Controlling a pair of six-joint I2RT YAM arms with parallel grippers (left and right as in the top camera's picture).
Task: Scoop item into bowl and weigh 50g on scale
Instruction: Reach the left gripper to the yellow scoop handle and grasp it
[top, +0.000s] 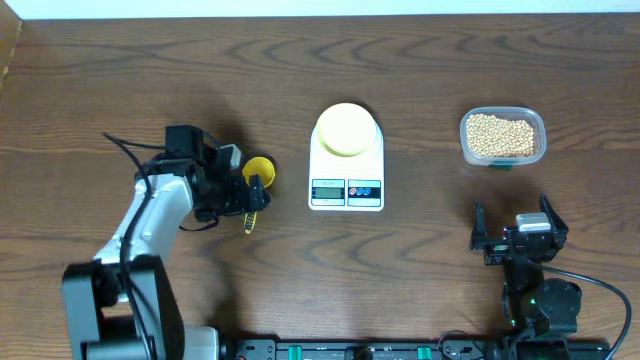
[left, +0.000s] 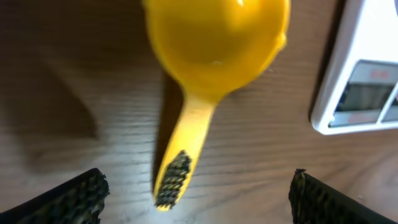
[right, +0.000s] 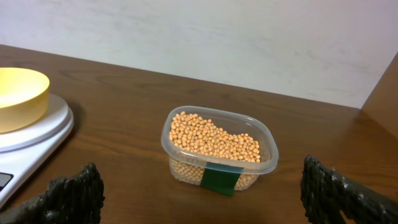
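Left gripper (left: 199, 200): jaws spread wide, straddling the handle of yellow scoop (left: 214, 43), not touching it; scale (left: 357, 93) stood near on the right. Right gripper (right: 205, 194): fully parted, holding nothing, facing clear tub (right: 268, 163) of beans (right: 214, 140). Bowl (top: 347, 130) sat on the scale. Bare table (top: 430, 230) lay between scale and tub; the table's far edge ran close behind both.

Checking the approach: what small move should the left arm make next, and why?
Probably lower the left fingers and close them on the yellow scoop handle: it lies on the table between the open fingers, and the bowl is empty.
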